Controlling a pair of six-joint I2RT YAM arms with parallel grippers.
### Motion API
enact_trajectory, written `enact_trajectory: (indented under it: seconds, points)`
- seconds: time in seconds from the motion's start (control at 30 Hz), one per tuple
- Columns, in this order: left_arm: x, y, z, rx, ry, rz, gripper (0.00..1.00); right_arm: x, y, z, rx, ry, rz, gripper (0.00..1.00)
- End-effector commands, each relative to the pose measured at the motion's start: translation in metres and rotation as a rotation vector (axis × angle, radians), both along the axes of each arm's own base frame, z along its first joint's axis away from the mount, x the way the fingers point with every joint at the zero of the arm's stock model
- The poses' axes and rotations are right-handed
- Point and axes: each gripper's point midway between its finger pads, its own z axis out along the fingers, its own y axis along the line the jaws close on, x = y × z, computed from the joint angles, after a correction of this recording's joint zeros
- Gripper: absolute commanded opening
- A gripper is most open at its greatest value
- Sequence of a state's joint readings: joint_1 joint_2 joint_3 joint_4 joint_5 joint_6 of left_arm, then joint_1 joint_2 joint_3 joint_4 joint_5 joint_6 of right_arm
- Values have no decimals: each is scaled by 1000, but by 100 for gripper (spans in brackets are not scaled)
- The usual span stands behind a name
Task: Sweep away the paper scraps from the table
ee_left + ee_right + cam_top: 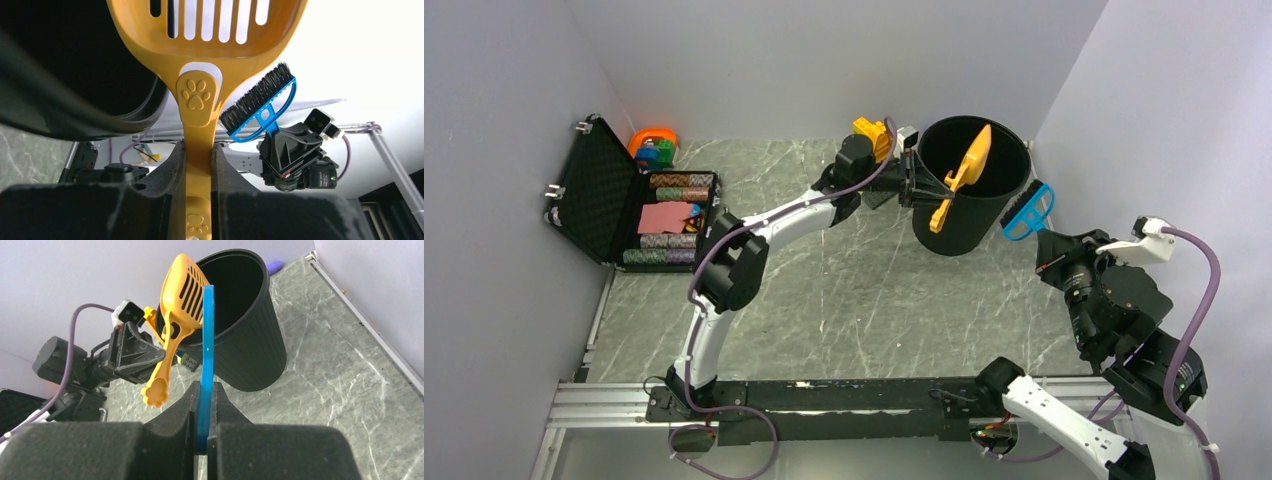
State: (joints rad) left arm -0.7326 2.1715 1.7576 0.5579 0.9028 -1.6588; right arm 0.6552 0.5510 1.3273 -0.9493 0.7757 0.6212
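Left tool clamps scoop over bin; right tool clamps brush above table.

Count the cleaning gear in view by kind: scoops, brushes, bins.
Scoop: 1, orange, clamped in the left end effector, its slotted head over the bin's mouth
Brush: 1, blue, clamped in the right end effector
Bin: 1, black
Total: 3
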Motion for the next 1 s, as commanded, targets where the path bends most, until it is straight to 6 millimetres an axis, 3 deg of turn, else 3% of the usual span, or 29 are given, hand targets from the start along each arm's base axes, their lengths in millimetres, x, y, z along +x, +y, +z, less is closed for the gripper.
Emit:
enact_trajectory:
  seconds: [0.0,0.1,0.27,0.4,0.53,0.67,0.77,0.97]
  points:
    - [-16,8,48,-14,-166,-6,0,-4,-5,8,20,-35,-10,0]
    - [-21,10,62,-44,-206,-17,0,-4,-5,8,11,-35,-7,0]
    - [-23,16,67,59,-339,25,0,-4,-7,12,-12,-39,-9,0]
    - [-31,28,93,117,-462,70,0,-3,-3,13,-22,-50,12,0]
    - [-45,54,128,166,-615,133,0,1,7,14,-32,-47,60,0]
    - [-52,96,135,284,-732,261,0,9,29,12,-78,-30,155,0]
    - [-44,141,117,470,-783,394,0,19,62,7,-133,15,300,0]
    - [-26,268,30,1033,-753,642,0,32,133,-10,-141,54,595,0]
